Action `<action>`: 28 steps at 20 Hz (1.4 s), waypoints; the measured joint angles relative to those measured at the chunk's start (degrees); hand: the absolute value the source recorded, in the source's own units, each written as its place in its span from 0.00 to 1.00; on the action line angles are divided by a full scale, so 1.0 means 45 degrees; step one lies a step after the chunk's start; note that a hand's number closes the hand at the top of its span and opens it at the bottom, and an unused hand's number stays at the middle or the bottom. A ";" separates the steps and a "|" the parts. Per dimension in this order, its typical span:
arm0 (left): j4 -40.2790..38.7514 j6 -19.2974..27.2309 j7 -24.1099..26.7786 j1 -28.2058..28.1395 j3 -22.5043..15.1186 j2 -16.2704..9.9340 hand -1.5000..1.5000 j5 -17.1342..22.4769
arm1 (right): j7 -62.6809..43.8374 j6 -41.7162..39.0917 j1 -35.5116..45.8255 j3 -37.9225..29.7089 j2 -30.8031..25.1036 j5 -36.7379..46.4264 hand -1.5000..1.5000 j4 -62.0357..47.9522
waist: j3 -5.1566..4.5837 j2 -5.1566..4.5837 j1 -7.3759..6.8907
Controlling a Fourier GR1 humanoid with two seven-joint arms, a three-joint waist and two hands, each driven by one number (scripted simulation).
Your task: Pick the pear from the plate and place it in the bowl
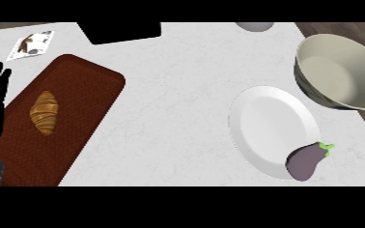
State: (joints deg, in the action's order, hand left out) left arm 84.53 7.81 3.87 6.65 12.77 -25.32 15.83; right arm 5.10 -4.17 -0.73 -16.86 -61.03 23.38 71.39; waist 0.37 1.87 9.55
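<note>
At the far left edge, around nine o'clock, the left hand (pixel 4 84) shows only as a dark sliver with straight fingers pointing up, open and holding nothing. Beside it lies a brown mat (pixel 85 92) carrying a croissant (pixel 44 112). The table (pixel 178 77) runs pale across the middle. Toward four o'clock sits the white plate (pixel 267 121), and on its lower right rim rests not a pear but a purple eggplant (pixel 308 160) with a green stem. At two o'clock stands the bowl (pixel 314 77), just beside the plate. The right hand is out of view.

The eggplant looks smooth-skinned, likely slippery, fairly stiff and light; its fat middle seems the best place to take hold, away from the tapered stem. It lies well apart from the left hand, clear across the table toward four o'clock.
</note>
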 measured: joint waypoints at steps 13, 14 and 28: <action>0.0029 -0.0382 -0.0007 0.0839 -0.0769 0.0387 0.50 -0.0233 | 0.5862 -0.5488 -0.0592 -0.5285 -0.3199 -0.4762 1.00 -0.4520 | -0.0072 -0.0332 -0.1519; -0.0020 -0.0477 0.0008 0.0919 -0.0782 0.0385 0.50 -0.0229 | 0.5749 -0.5771 -0.0557 -0.5448 -0.3404 -0.4919 1.00 -0.4733 | -0.0074 -0.0349 -0.1620; 0.0115 -0.0493 -0.0328 0.1449 -0.1252 0.0966 0.50 -0.0767 | 0.2047 -0.6470 0.1894 -0.2783 -0.2475 -0.5247 1.00 -0.2088 | -0.0093 -0.0436 -0.2279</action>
State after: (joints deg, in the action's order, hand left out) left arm 85.05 5.59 2.39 13.17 7.14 -20.98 12.37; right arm 14.32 -33.29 7.79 -29.38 -72.17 -0.23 62.00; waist -0.05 -0.09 -0.71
